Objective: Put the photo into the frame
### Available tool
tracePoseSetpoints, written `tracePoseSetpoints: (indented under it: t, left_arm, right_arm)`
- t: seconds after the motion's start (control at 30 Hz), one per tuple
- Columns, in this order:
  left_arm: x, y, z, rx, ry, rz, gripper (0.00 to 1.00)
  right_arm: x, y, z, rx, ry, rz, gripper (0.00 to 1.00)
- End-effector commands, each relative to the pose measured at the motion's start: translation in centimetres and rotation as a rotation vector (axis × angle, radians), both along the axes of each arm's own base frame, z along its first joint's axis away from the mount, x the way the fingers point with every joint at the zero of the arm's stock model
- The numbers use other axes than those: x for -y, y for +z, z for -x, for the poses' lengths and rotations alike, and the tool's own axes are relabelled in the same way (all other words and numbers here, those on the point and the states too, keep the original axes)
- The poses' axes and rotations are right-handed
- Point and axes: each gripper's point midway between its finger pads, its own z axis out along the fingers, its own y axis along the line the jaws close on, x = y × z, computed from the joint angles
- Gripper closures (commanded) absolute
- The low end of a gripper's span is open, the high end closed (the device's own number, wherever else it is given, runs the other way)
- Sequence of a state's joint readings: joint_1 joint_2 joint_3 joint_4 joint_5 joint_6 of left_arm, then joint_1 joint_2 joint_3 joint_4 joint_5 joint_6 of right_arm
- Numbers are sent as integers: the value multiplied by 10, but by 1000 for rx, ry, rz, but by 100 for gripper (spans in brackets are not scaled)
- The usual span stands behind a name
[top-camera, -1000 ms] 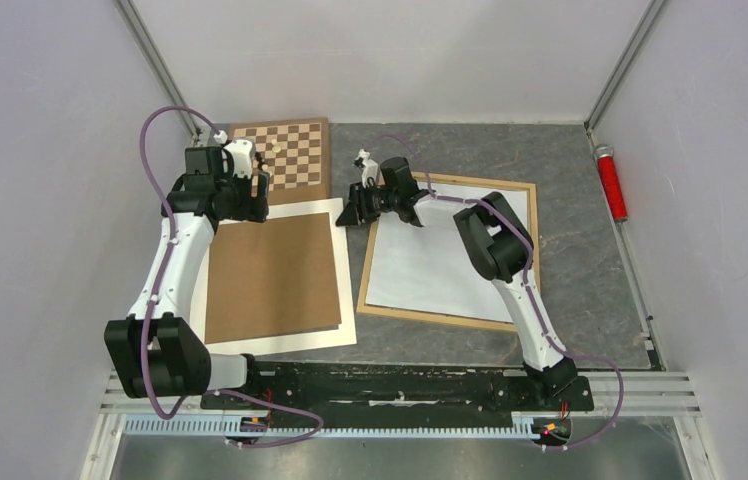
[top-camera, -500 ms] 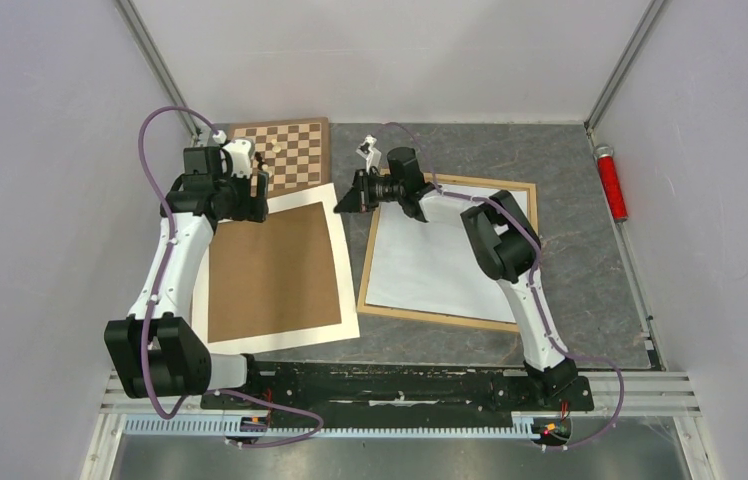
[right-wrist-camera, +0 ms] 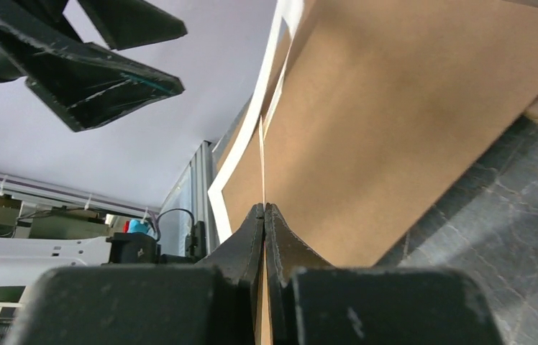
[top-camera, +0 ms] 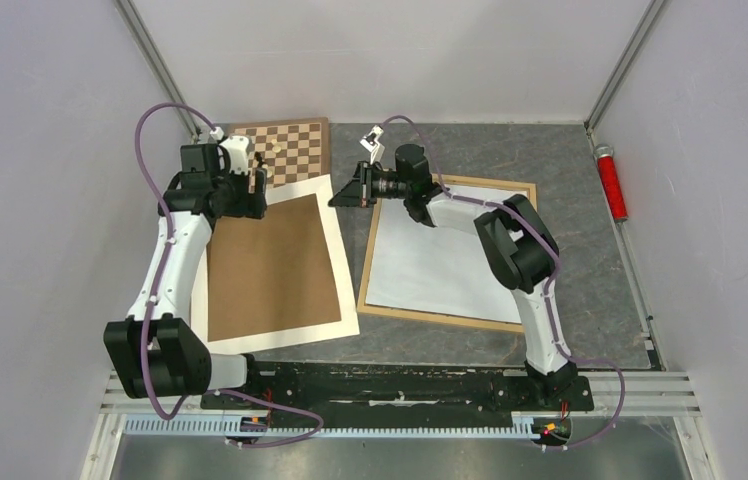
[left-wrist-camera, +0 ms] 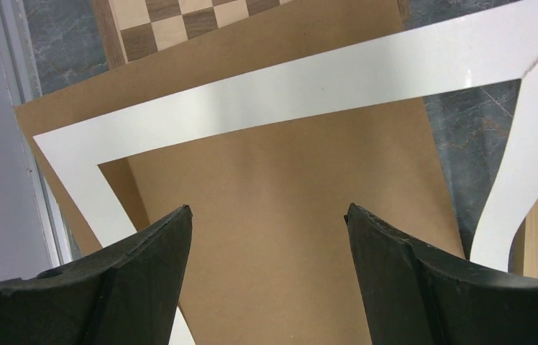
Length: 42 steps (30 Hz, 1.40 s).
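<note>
1. Right wrist view: the right gripper (right-wrist-camera: 264, 210) is clamped on the white mat's (left-wrist-camera: 288, 93) thin edge. Pulling it could crease it or skew the brown backing board (left-wrist-camera: 280, 215) beneath.
2. Above that board the left gripper (left-wrist-camera: 267, 210) hangs, jaws apart, empty.
3. The frame (top-camera: 490, 182) lies on the desk's right half, just beside the right gripper; the photo shows in no view.

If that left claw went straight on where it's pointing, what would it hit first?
Most likely the brown board, framed by the white mat; it lies ahead of the left gripper, between its open jaws.
</note>
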<state>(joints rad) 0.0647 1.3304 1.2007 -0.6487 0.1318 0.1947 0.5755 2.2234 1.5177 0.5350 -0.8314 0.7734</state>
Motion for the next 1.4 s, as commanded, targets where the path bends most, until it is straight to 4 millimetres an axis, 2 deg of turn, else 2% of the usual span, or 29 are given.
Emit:
tracePoseSetpoints:
  t: [0.0,0.17,0.3,0.4,0.53,0.63,0.8,1.17,1.37]
  left_arm:
    - [-5,34,-13,101,33,-4,15]
    - [-13,60,-15,149,57,-23,15]
    - [-21,88,-15,210,80,-57,15]
    - [-22,104,-13,243,81,-72,14]
    - [-21,109,-11,246,70,-71,14]
    - [-19,107,-11,243,64,-64,14]
    - [-14,100,-14,231,48,-40,15]
    - [-1,86,-28,203,6,26,14]
    - [4,79,-32,189,-5,44,14]
  right_arm:
    - [-3,70,14,94,3,-131,100]
    - [-11,95,28,107,26,-174,100]
    - [-9,108,28,119,11,-169,100]
    - [3,107,22,131,-30,-132,100]
    - [35,108,11,136,-97,-93,100]
    - [72,108,2,152,-161,-55,100]
    - [158,93,-11,154,-283,74,100]
    - [355,2,7,77,-432,548,100]
    - [422,-36,24,27,-423,701,100]
